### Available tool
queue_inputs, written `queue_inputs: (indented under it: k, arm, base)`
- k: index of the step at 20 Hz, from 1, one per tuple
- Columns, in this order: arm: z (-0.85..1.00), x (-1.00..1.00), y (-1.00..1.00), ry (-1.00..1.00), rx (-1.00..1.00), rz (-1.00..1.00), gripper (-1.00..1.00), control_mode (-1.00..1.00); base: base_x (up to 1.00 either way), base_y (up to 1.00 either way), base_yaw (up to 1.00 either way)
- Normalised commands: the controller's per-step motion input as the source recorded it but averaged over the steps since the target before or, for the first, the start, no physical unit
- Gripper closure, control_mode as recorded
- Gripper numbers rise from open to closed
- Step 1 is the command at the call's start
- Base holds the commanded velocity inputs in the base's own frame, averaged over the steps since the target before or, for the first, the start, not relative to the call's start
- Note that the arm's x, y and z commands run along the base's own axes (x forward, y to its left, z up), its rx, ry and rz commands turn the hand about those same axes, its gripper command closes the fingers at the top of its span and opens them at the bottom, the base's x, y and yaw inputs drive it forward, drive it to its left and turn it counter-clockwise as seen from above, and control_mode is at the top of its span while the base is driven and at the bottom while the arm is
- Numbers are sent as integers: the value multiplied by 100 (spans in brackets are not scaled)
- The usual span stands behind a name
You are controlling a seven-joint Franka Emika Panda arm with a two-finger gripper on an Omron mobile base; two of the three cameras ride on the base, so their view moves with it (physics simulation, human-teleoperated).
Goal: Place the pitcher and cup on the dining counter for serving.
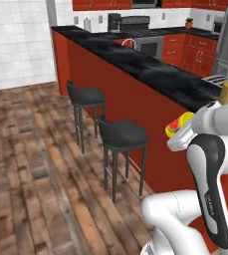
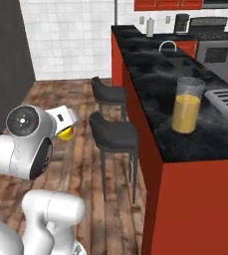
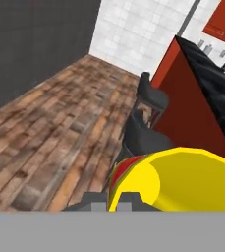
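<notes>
Your gripper [image 3: 113, 199] is pinched on the cup [image 3: 182, 179], which lies tipped, its mouth facing back toward the hand. In the right base view the cup [image 2: 65, 132] hangs beside the arm, out over the floor. The counter [image 2: 205, 137] lies well to your right and no higher than your gripper, with the pitcher [image 2: 186, 105] already standing on it. You'll likely need to lift and swing right, then stand the cup upright.
</notes>
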Motion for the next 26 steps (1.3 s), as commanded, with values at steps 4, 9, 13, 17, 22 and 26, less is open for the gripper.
queue_inputs:
  k: [4,9,13,17,22,26]
  arm:
    - [0,0,0,0,0,0,100,100]
    - [0,0,0,0,0,0,100,100]
    - [0,0,0,0,0,0,100,100]
    - [0,0,0,0,0,0,100,100]
    - [0,0,0,0,0,0,100,100]
    - [0,0,0,0,0,0,100,100]
  base:
    - [75,88,-65]
    - [56,77,-70]
    - [48,74,-72]
    - [49,75,-70]
    - [53,70,-59]
    - [0,17,-4]
